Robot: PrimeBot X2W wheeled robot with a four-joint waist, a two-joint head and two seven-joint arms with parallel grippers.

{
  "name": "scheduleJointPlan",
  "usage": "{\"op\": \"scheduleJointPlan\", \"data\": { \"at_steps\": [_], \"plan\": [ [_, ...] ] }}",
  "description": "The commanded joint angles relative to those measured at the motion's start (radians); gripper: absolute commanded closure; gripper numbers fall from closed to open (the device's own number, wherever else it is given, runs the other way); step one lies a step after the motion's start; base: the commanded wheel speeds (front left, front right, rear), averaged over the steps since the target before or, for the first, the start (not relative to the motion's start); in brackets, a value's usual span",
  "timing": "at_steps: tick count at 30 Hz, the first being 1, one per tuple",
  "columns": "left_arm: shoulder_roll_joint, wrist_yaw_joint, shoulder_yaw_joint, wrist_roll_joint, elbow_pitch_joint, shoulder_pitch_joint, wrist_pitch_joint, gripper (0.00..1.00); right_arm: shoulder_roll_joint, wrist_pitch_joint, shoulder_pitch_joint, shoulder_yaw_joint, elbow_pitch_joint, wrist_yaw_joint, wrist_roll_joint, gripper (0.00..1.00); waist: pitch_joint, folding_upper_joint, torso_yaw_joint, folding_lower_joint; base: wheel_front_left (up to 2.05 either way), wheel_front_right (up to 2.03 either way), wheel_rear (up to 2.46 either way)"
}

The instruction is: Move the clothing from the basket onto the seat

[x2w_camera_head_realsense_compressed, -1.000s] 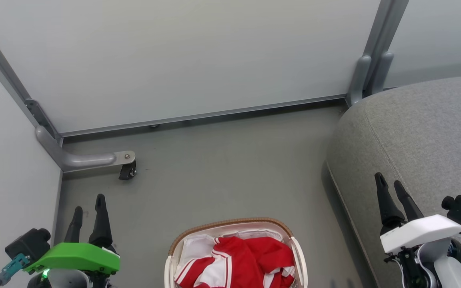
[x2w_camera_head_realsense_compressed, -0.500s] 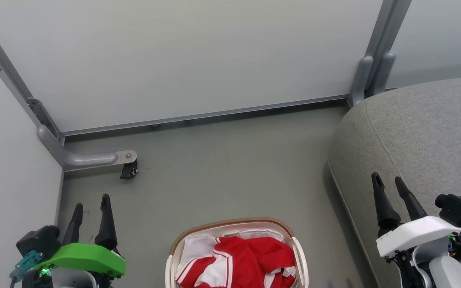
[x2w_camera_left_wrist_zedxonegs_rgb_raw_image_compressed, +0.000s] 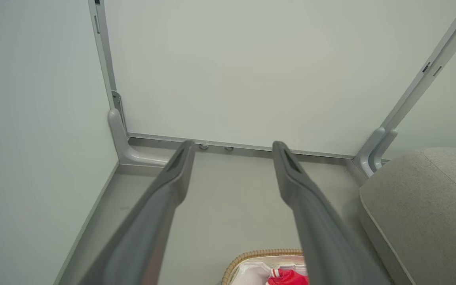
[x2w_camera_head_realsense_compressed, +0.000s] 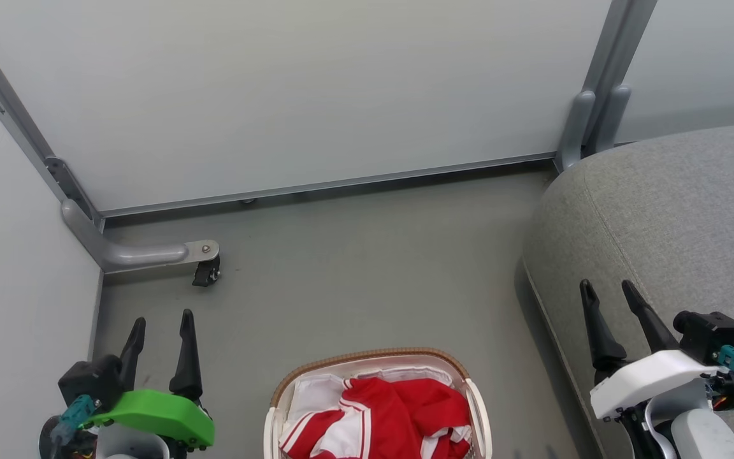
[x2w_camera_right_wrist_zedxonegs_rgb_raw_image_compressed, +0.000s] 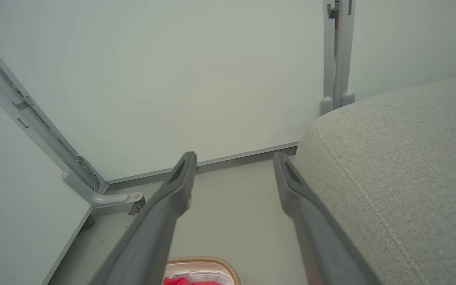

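Heaped in the basket [x2w_camera_head_realsense_compressed: 367,354] at the bottom edge: the clothing [x2w_camera_head_realsense_compressed: 380,414], with open floor [x2w_camera_head_realsense_compressed: 367,268] up to the rounded edge of the seat [x2w_camera_head_realsense_compressed: 673,210] at right. Flanking it, left gripper [x2w_camera_head_realsense_compressed: 162,319] and right gripper [x2w_camera_head_realsense_compressed: 607,285], both spread wide, empty.

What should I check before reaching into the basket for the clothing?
1. Left gripper open and empty: ok.
2. Right gripper open and empty: ok.
3. Clothing lies in the basket, uncovered on top: ok.
4. Seat on the robot's right, nothing on its visible part: ok.
5. Whole basket in the head view: not ok, its near part is cut off.
6. Number of garments: cannot tell.
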Motion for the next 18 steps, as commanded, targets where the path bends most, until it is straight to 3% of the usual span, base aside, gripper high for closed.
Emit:
{"op": "scheduleJointPlan", "data": {
  "at_steps": [1, 18],
  "plan": [
    [0.011, -0.003, -0.007, 0.034, -0.001, -0.008, -0.010, 0.00, -0.005, -0.011, -0.001, 0.002, -0.001, 0.000, -0.027, 0.00, 0.000, 0.0000, 0.000, 0.0000, 0.00, 0.00, 0.00],
    [-0.009, 0.020, -0.010, 0.142, 0.033, 0.029, -0.047, 0.00, 0.006, -0.048, 0.013, -0.003, 0.058, 0.000, -0.204, 0.00, -0.007, 0.0000, -0.003, 0.0000, 0.00, 0.00, 0.00]
  ]
}}
